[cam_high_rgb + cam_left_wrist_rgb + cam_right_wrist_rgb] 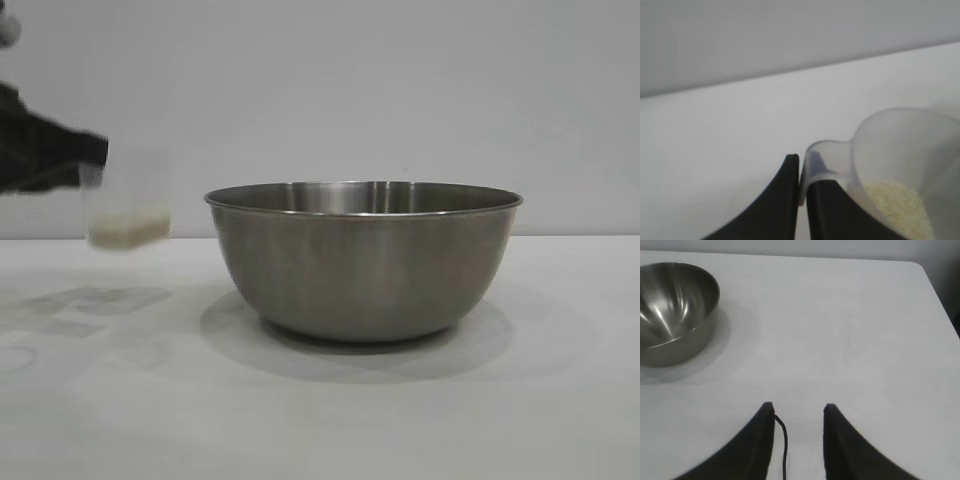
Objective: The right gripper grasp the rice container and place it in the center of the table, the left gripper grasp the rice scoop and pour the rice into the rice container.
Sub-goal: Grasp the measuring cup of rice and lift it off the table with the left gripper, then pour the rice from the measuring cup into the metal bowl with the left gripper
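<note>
The rice container (363,260), a wide steel bowl, stands on the white table (560,400) near its middle. To its left the rice scoop (127,205), a frosted plastic cup, hangs above the table with a shallow layer of rice (128,231) in it. My left gripper (88,165) reaches in from the left edge. In the left wrist view that gripper (801,167) is shut on the loop handle of the scoop (900,150), and the rice (900,207) lies at the bottom. My right gripper (799,410) stands open over bare table, well away from the bowl (675,310), which looks empty inside.
A plain grey wall (400,90) runs behind the table. The right wrist view shows the table's rounded far corner (920,265) and its side edge. A thin black cable (784,440) runs along one right finger.
</note>
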Available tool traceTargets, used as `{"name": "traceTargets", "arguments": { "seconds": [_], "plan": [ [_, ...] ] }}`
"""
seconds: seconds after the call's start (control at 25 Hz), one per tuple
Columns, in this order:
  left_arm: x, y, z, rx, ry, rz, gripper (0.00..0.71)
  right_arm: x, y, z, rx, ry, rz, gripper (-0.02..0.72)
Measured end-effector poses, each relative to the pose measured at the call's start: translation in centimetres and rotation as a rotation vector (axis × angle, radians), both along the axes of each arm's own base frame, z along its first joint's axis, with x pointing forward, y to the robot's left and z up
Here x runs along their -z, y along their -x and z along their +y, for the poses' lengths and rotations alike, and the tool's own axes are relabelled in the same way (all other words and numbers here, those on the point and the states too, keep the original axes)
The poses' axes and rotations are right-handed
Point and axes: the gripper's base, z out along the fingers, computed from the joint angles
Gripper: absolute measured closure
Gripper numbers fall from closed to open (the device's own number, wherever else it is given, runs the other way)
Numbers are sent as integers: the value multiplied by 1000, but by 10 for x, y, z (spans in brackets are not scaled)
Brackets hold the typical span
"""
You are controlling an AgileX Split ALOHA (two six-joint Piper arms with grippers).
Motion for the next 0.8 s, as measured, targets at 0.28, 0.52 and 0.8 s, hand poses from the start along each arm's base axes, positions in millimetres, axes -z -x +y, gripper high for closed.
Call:
{"name": "traceTargets", "arguments": {
  "seconds": [0.28, 0.52, 0.8],
  "plan": [
    [-52, -28, -25, 235, -220, -322, 710, 0, 0, 0, 0, 0, 0, 453],
    [-78, -44, -39, 353, -362, -511, 710, 0, 0, 0, 0, 0, 0, 453],
    [-96, -65, -53, 475, -482, -682, 710, 0, 0, 0, 0, 0, 0, 453]
  ]
}}
